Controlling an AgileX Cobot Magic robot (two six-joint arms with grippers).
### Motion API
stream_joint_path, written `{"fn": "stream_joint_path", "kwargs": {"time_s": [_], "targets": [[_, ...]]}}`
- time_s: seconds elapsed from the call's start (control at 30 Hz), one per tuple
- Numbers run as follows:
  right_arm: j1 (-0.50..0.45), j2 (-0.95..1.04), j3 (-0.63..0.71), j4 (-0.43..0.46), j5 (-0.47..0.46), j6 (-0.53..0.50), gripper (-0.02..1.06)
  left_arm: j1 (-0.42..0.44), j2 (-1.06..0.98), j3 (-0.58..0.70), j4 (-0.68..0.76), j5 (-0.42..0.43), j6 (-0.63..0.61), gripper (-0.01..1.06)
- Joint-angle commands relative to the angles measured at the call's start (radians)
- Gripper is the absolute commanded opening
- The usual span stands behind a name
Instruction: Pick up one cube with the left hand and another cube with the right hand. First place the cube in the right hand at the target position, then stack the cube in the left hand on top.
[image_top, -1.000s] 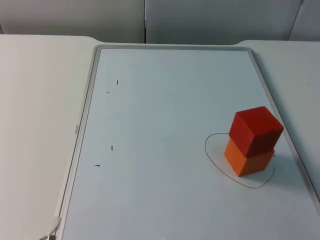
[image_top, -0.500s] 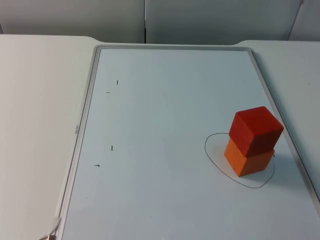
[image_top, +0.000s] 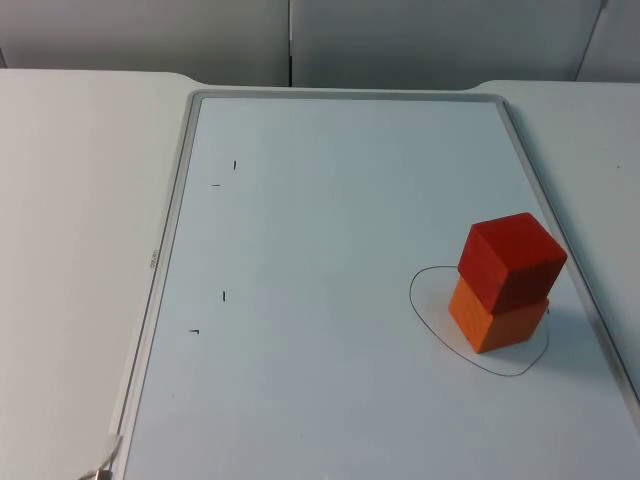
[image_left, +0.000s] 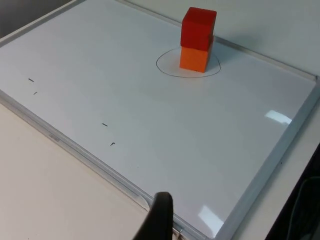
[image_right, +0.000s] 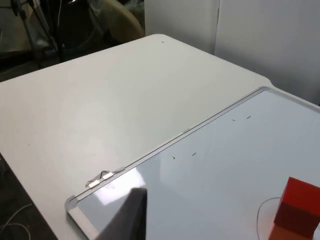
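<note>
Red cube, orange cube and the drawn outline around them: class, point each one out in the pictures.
red cube (image_top: 511, 240), top view, on its top face.
orange cube (image_top: 495, 318), top view, on its front face.
drawn outline (image_left: 165, 72), left wrist view, on the pen line.

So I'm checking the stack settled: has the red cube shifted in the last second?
No. The red cube sits unchanged on the orange cube, inside the drawn outline.
</note>
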Motion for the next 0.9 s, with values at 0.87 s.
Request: {"fn": "stream_joint_path", "kwargs": {"time_s": [0.87], "targets": [[-0.004, -0.008, 0.004, -0.023, 0.109, 0.028, 1.05, -0.007, -0.004, 0.012, 0.0, -0.026, 0.005, 1.05]]}}
